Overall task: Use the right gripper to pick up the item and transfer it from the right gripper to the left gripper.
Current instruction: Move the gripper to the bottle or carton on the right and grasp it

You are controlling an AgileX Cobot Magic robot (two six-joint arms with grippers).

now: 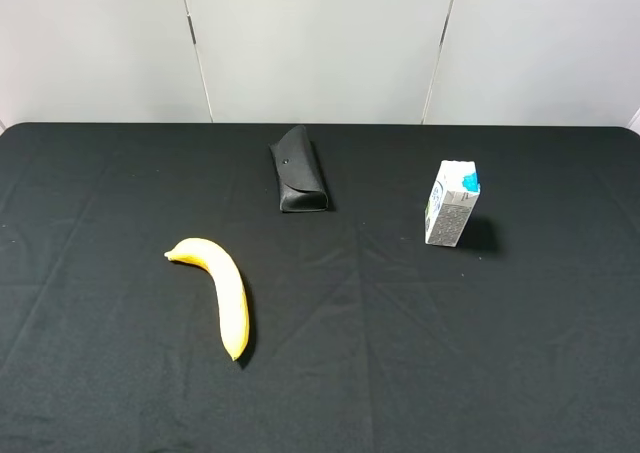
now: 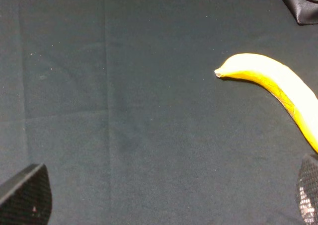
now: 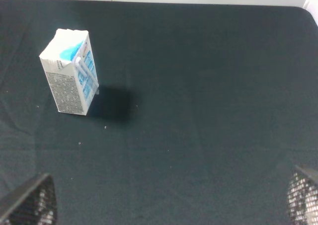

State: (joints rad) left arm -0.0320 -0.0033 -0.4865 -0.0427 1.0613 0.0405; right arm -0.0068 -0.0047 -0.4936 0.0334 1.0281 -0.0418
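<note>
The upright carton point(image 3: 69, 78) could be knocked over if it is clipped off-centre by the widely spread right gripper point(image 3: 166, 200).

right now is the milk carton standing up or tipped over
Upright: the milk carton stands on its base on the table, blue top up.

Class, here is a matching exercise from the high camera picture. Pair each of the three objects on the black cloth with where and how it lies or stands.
Column one:
1. curved yellow banana
2. black glasses case
3. small white milk carton with a blue top

Column two:
A. standing upright, on the right
B. lying flat, near left
C. lying flat, far middle

Pairs: 1-B, 2-C, 3-A.
</note>
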